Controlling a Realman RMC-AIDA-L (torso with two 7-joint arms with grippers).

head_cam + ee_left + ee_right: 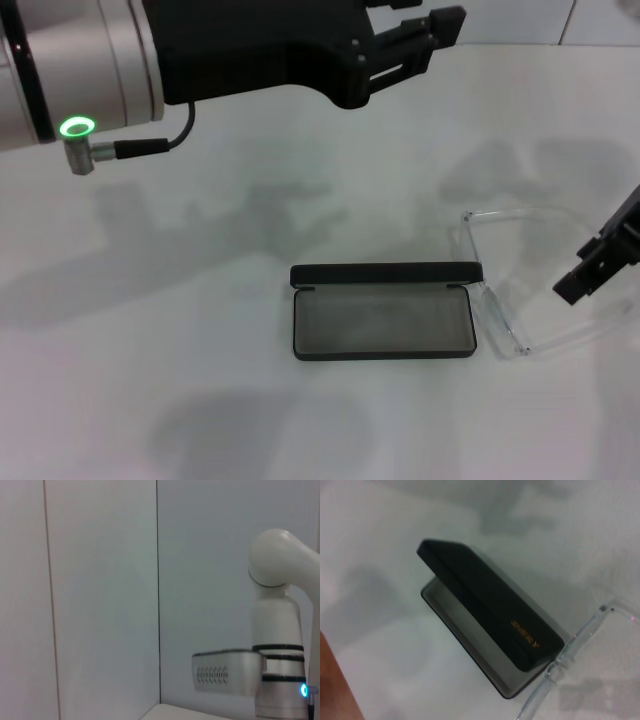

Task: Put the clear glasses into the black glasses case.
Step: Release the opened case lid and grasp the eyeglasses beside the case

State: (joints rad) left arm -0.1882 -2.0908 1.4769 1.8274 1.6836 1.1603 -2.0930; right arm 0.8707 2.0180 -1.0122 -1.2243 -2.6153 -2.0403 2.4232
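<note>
Just inboard of my right gripper [597,265], jaws unreadable, clear glasses [510,285] lie outside the open black glasses case [384,323]; left gripper [415,35] hangs parked, jaws part open.

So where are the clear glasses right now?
In the head view, the clear glasses lie on the table's right side, beside the open black glasses case, near the right tool.

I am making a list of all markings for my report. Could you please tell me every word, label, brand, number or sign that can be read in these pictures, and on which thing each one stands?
"SHERY": small orange letters on the raised lid of the black glasses case, read in the right wrist view.
No other text can be read: none on the clear glasses and none on the arms.
</note>
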